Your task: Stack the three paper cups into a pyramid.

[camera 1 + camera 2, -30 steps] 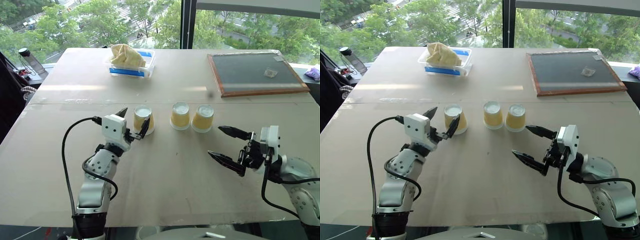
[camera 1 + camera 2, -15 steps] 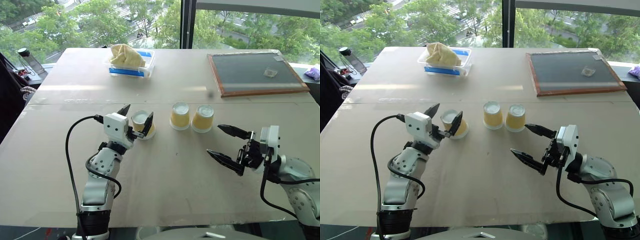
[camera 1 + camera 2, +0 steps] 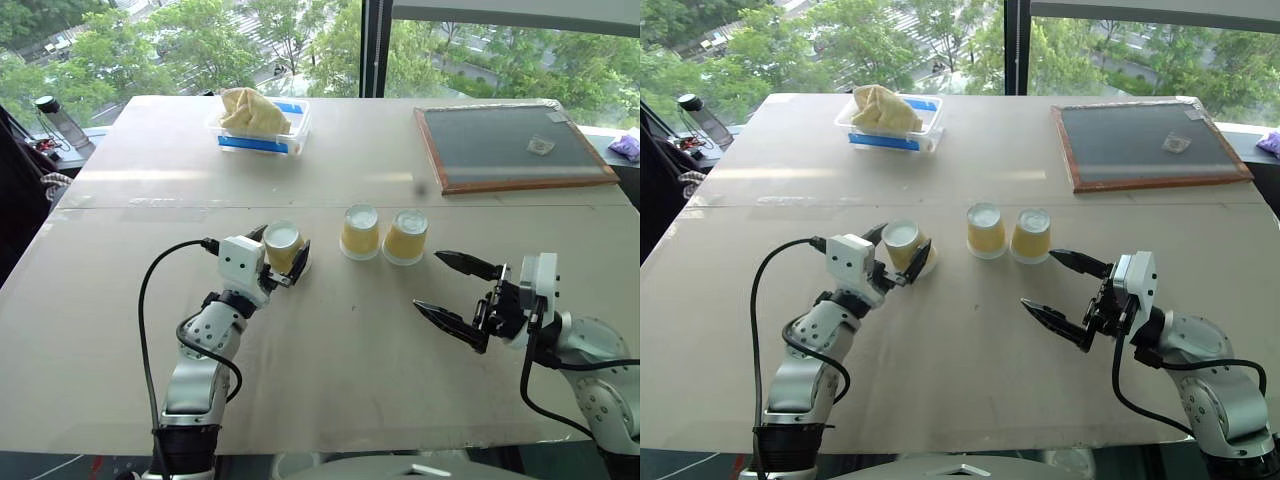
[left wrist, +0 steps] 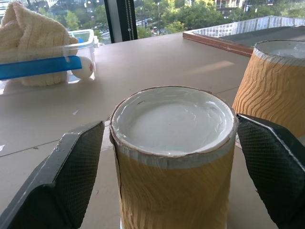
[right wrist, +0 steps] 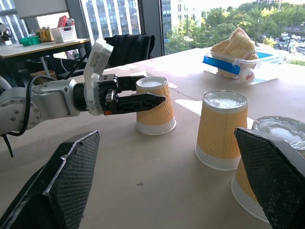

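Observation:
Three yellow-orange paper cups stand upside down in a row at mid-table. The left cup (image 3: pixel 282 240) sits between the fingers of my left gripper (image 3: pixel 284 252). In the left wrist view the cup (image 4: pixel 174 152) has one finger (image 4: pixel 267 162) against its side and the other finger (image 4: pixel 71 171) a sliver away, so the gripper is open. The middle cup (image 3: pixel 360 232) and the right cup (image 3: pixel 406 237) stand close together to its right. My right gripper (image 3: pixel 430 280) hovers open in front of the right cup, holding nothing.
A clear plastic box with a cloth in it (image 3: pixel 262 125) stands at the back. At the back right a framed chalkboard (image 3: pixel 510 147) lies flat. A bottle (image 3: pixel 60 120) stands off the far left corner.
The left gripper's fingers have narrowed around the left cup, which now sits deeper between them. The right arm and the other two cups have not moved.

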Controlling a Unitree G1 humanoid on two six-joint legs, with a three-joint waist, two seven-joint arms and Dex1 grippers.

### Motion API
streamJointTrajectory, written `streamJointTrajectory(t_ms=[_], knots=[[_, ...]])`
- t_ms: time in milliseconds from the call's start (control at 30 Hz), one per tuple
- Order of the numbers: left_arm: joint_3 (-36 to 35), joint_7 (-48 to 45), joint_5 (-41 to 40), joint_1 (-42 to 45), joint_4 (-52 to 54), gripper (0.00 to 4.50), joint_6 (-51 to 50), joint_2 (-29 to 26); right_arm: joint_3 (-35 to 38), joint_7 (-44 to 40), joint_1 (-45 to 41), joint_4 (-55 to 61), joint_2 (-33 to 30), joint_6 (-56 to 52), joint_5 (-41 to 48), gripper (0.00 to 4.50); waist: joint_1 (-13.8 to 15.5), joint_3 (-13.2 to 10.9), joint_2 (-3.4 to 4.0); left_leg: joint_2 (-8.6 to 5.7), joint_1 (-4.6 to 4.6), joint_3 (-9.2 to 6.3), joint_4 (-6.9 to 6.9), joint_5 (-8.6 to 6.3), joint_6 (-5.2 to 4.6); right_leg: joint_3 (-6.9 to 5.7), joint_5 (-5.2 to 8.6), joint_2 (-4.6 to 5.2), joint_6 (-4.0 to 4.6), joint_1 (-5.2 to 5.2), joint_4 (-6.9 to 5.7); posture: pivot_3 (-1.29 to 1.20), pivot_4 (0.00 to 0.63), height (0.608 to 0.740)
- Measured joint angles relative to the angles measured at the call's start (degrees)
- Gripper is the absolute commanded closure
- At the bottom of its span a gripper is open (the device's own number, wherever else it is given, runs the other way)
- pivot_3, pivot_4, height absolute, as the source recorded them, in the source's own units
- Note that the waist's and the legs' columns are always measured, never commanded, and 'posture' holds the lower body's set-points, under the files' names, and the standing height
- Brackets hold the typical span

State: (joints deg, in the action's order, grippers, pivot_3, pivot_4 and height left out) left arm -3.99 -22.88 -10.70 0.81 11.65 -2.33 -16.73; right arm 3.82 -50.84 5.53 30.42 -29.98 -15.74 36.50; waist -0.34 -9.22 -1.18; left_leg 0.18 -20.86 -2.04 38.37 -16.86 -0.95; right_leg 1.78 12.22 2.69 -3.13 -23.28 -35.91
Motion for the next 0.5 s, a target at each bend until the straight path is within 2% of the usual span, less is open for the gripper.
streamJointTrajectory(t_ms=[67,100,400,500], knots=[[-0.02,0.0,-0.04,0.07,-0.07,1.7,0.09,0.01,-0.51,-0.01,0.02,0.0,0.05,0.12,0.0,0.0,0.0,0.0,0.0,0.0,0.0,-0.01,0.0,0.0,0.0,0.0,0.0,0.0,0.0,0.0,0.0,0.0,0.15,0.74],[-0.03,0.0,-0.06,0.08,-0.18,2.04,0.14,0.02,-0.6,-0.02,0.05,0.0,0.06,0.19,0.01,0.0,0.01,0.0,0.0,0.0,0.0,-0.01,0.0,0.0,0.0,0.0,0.0,0.0,0.0,0.0,0.0,0.0,0.15,0.74],[-0.14,0.1,-0.64,2.43,-0.42,2.08,-1.47,-0.12,-0.61,0.05,1.2,0.0,0.05,1.17,-0.07,0.0,0.13,0.0,0.0,0.0,-0.01,0.0,0.0,0.0,0.0,-0.03,0.0,0.0,0.0,0.0,0.0,0.0,0.15,0.74],[-0.15,-0.02,-2.45,7.56,0.84,2.08,-5.95,-0.83,-0.28,0.49,2.21,0.0,0.16,2.22,-0.13,0.0,0.43,-0.01,-0.02,-0.02,-0.09,0.01,0.04,0.0,0.0,-0.14,0.0,0.0,0.0,0.0,-0.01,0.0,0.15,0.74]])
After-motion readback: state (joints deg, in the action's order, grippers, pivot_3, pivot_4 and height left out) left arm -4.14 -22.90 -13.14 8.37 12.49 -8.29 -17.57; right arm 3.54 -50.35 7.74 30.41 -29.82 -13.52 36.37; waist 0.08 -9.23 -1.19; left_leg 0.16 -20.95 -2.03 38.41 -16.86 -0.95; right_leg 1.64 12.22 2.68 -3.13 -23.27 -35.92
